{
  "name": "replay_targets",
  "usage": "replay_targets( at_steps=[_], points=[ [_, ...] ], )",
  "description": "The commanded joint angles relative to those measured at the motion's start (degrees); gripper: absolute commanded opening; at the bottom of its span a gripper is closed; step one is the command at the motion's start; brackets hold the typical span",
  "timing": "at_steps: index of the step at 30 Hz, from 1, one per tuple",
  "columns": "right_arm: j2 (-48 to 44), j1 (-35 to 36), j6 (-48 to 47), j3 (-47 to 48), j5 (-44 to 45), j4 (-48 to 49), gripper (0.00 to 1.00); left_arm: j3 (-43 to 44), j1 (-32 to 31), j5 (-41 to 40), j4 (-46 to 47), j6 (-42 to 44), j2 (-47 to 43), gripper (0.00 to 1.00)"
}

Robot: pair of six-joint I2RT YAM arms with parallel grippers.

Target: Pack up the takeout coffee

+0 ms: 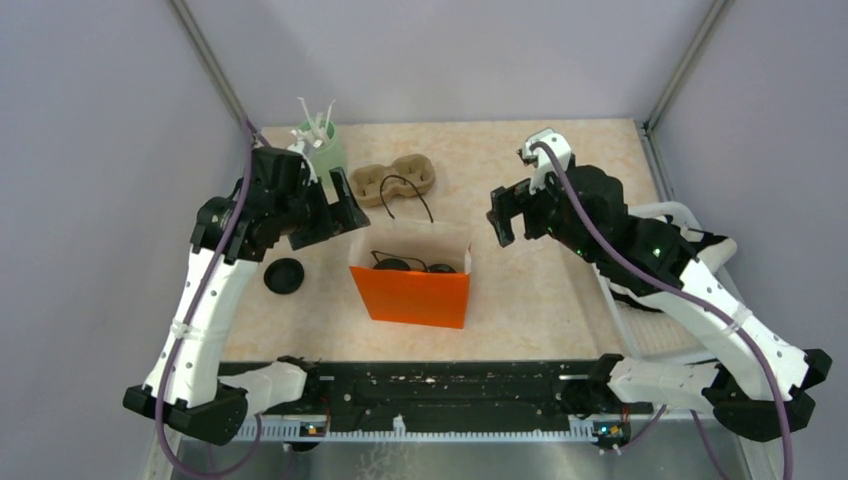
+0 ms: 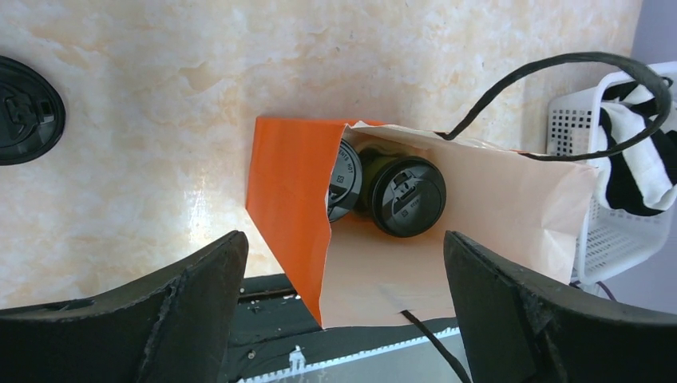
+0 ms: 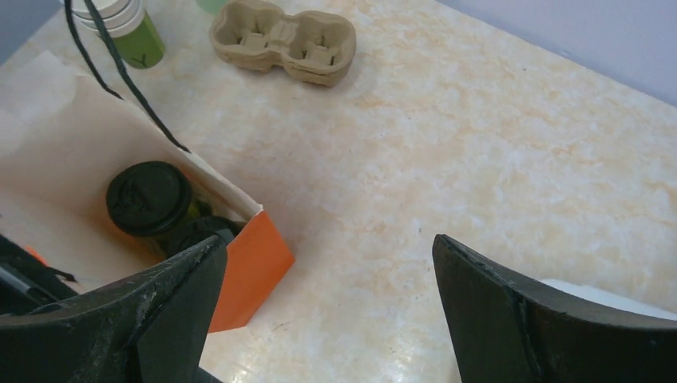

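Two takeout coffee cups with black lids (image 2: 407,195) (image 2: 345,179) stand side by side inside the open orange paper bag (image 1: 410,295). The right wrist view shows the same lids (image 3: 149,198) (image 3: 199,231) down in the bag. My left gripper (image 1: 335,215) hangs above the bag's left end, open, with nothing between its fingers (image 2: 199,279). My right gripper (image 1: 505,215) hovers to the right of the bag, open and empty; only bare tabletop lies between its fingers (image 3: 495,295).
A loose black lid (image 1: 284,276) lies left of the bag. Behind the bag sit a brown pulp cup carrier (image 1: 393,180) and a pale-green cup of white sticks (image 1: 320,145). The bag's black cord handles (image 2: 559,104) stick up. A white basket (image 1: 650,320) stands at the right.
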Motion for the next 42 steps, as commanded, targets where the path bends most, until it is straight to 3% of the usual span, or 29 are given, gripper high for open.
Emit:
replay_targets(
  at_steps=[1, 6, 12, 15, 19, 26, 31, 36, 42],
  points=[
    [-1.1, -0.7, 2.6, 0.5, -5.7, 1.3, 0.99, 0.0, 0.3, 0.9, 3.6, -2.1, -2.0, 0.98],
    [-1.0, -0.7, 3.2, 1.6, -4.5, 1.1, 0.99, 9.4, 1.9, -4.8, 5.0, -2.2, 2.3, 0.98],
    [-1.3, -0.7, 4.7, 4.1, -3.7, -2.4, 0.99, 21.7, 8.3, -10.0, 11.4, 3.1, 14.0, 0.98],
    [-1.5, -0.7, 4.9, 5.2, -2.4, -5.4, 0.99, 25.0, 13.4, -7.4, 16.2, 6.1, 19.1, 0.98],
    [-0.8, -0.8, 7.1, 8.9, 1.0, -11.2, 0.99, 25.9, 16.3, -6.7, 22.2, 11.1, 25.5, 0.97],
    [-1.5, -0.7, 8.9, 8.7, 2.7, -15.7, 0.99, 27.9, 18.3, -5.9, 32.5, 18.8, 35.7, 0.79],
    [-1.4, -0.7, 7.0, 4.9, 1.3, -13.9, 0.99, 31.8, 21.5, -6.1, 38.0, 19.4, 42.5, 0.69],
    [0.7, -0.8, 5.6, 3.6, 0.2, -12.4, 0.99, 32.0, 24.8, -6.6, 46.2, 16.7, 48.1, 0.68],
    [1.4, -0.7, 5.7, 3.5, 1.0, -11.6, 0.99, 36.0, 26.4, 2.7, 52.5, 13.7, 56.4, 0.66]
  ],
)
